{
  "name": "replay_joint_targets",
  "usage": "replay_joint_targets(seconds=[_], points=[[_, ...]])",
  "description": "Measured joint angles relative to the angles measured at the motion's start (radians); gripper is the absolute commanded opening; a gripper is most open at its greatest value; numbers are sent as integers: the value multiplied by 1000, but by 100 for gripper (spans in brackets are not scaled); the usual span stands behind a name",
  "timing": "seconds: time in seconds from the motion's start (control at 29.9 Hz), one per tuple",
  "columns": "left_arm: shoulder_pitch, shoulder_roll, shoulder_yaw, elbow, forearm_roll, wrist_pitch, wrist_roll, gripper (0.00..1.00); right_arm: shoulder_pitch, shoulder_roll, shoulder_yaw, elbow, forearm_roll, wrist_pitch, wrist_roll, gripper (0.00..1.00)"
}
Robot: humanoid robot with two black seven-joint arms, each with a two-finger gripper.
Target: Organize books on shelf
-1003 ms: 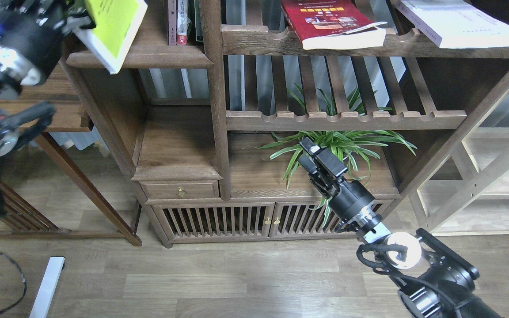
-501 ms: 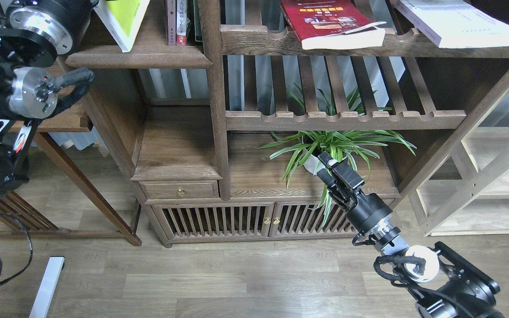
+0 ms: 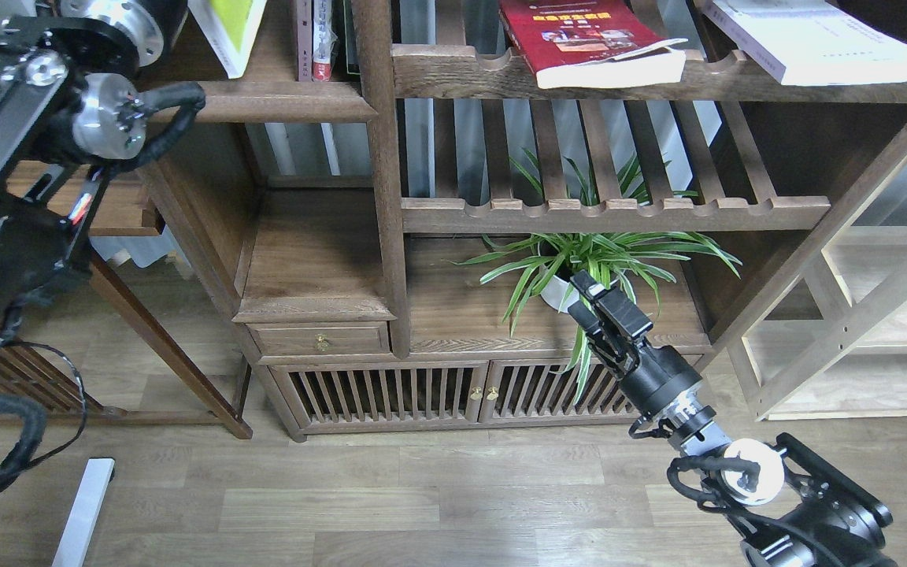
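Observation:
The yellow-green book (image 3: 229, 31) stands tilted over the left end of the solid dark shelf (image 3: 264, 101) and is cut off by the top edge. My left arm's wrist (image 3: 111, 20) is just left of it. The left gripper itself is above the frame, so any hold on the book is hidden. The red book (image 3: 579, 35) lies flat on the upper slatted rack (image 3: 453, 71). The pale white-lilac book (image 3: 812, 39) lies flat at that rack's right end. My right gripper (image 3: 591, 295) is low in front of the plant, fingers together and empty.
Some thin books (image 3: 318, 39) stand upright at the shelf's right end against the post (image 3: 379, 157). A green spider plant (image 3: 595, 256) sits under a lower slatted rack (image 3: 619, 211). A small side table (image 3: 119, 216) is at the left, and a pale wood frame (image 3: 855, 315) at the right.
My left arm has swung right, carrying the yellow-green book until most of it left the top edge. My right gripper drew back down and right from the plant, then held still.

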Motion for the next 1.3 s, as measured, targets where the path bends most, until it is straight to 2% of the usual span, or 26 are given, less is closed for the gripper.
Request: replay_joint_targets(seconds=[0.3, 0.43, 0.74, 1.3], points=[[-73, -19, 24, 135, -6, -14, -28, 3, 0, 0, 12, -3, 4, 0, 0, 85], [-101, -26, 34, 187, -37, -21, -53, 4, 0, 0, 12, -3, 7, 0, 0, 85], [-205, -33, 158, 333, -171, -71, -103, 5, 0, 0, 12, -3, 8, 0, 0, 85], [-220, -69, 204, 401, -197, -78, -110, 13, 0, -2, 24, -4, 14, 0, 0, 85]])
